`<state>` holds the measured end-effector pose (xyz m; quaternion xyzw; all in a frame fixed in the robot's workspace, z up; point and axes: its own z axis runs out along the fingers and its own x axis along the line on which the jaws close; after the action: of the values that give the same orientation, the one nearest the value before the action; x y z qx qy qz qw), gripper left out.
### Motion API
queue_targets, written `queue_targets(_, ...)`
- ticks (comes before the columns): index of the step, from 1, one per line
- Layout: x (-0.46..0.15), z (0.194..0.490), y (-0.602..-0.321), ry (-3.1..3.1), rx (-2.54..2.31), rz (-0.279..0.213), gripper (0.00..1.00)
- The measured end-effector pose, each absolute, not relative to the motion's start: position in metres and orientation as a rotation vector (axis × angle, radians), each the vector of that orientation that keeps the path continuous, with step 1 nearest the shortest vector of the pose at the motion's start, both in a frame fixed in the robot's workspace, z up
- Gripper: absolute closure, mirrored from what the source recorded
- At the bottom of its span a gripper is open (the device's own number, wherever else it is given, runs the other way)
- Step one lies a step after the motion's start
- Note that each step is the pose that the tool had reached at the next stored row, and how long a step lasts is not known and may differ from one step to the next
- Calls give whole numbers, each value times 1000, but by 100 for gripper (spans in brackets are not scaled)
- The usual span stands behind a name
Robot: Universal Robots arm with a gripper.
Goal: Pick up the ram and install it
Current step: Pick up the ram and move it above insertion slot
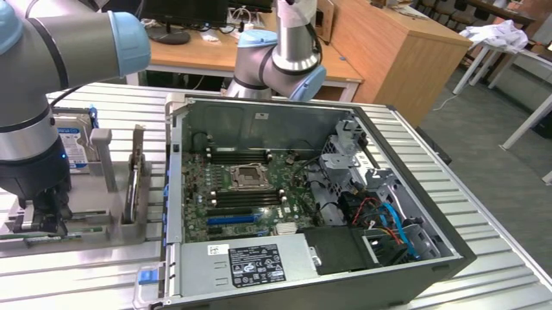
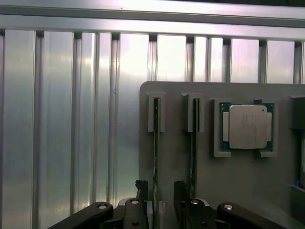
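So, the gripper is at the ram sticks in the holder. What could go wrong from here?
1. The open gripper straddles one ram stick, but a second stick stands close beside one finger, so that finger might knock it.
2. The ram stick stands on its thin edge in the grey holder; an off-centre grip could tilt it or jam it in its slot.

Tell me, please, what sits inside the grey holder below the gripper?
Two ram sticks stand on edge in its slots; a square CPU chip lies in a recess beside them. Their ends under the gripper are covered.
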<state>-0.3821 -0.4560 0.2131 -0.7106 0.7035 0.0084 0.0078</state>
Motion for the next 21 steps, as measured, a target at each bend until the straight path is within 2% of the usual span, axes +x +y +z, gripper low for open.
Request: queue_targets(21, -382, 207, -456, 2199, -2221, 26, 64)
